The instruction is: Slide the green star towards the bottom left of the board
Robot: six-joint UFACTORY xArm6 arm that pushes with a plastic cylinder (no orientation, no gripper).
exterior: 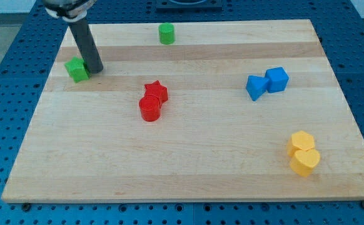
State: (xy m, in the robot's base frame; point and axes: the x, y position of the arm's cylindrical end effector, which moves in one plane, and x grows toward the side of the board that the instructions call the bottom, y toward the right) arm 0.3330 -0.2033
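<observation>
Bright, even light falls from overhead across the pale wooden counter [188, 162], with no harsh glare. Each block casts only a short, soft shadow at its base, as under the yellow pair [304, 153] at lower right. Focus is fairly sharp throughout; the dark rod [85, 44] at upper left looks slightly smeared.

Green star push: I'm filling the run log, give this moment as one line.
my tip: touching green star's right | green star: upper left of board | goal: unmet
</observation>
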